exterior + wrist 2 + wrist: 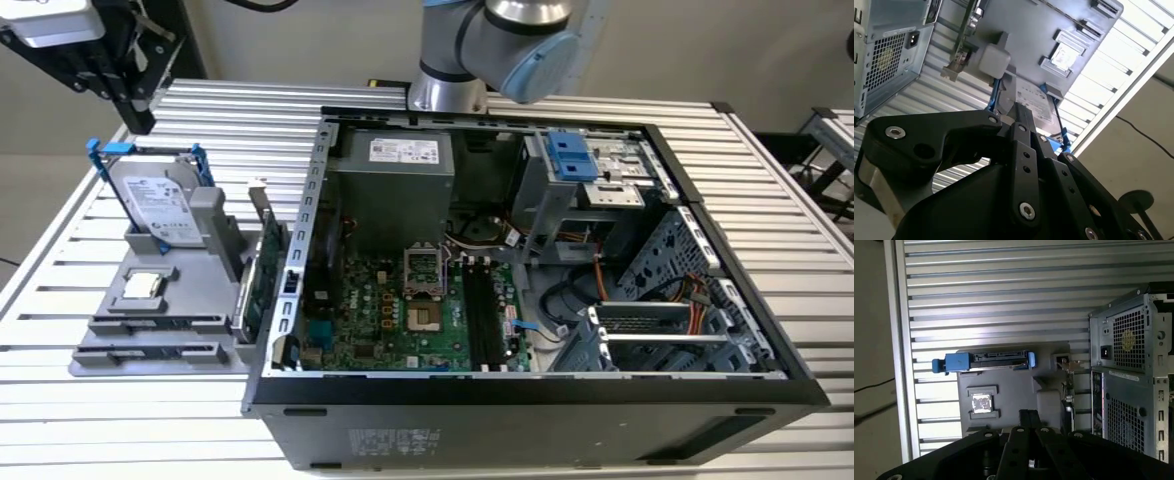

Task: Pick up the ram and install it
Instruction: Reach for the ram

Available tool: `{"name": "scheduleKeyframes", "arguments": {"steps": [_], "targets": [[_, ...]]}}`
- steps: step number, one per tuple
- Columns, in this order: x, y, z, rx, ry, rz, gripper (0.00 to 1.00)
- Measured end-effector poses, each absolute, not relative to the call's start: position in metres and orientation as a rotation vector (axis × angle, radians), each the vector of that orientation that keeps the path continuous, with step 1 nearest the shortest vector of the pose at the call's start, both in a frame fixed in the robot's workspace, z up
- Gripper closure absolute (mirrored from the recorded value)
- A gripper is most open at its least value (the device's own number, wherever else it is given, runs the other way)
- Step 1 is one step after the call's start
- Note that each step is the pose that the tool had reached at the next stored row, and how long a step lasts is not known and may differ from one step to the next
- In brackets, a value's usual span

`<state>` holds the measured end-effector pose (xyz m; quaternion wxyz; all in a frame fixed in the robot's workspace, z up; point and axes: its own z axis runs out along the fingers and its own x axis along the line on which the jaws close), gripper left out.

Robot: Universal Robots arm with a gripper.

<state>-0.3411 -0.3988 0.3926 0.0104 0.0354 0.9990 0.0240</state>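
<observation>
My pincer [132, 115] hangs over the far-left corner of the bench [787, 250], fingers drawn together and empty, well apart from the open computer case [534, 400]. The ram [247, 298] stands on edge in the long, low holders at the front of the grey fixture [147, 350], to the left of the larger green card [275, 270]. I judge it is kept upright so its top edge is free to pinch. The motherboard slots [477, 315] lie uncovered inside the case, open from above.
</observation>
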Motion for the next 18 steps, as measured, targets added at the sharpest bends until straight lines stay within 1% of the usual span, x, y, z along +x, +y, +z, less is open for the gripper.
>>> {"name": "scheduleKeyframes", "arguments": {"steps": [18], "targets": [[-0.368, -0.398, 0.393, 0.022, 3.121, 0.076, 1.00]]}}
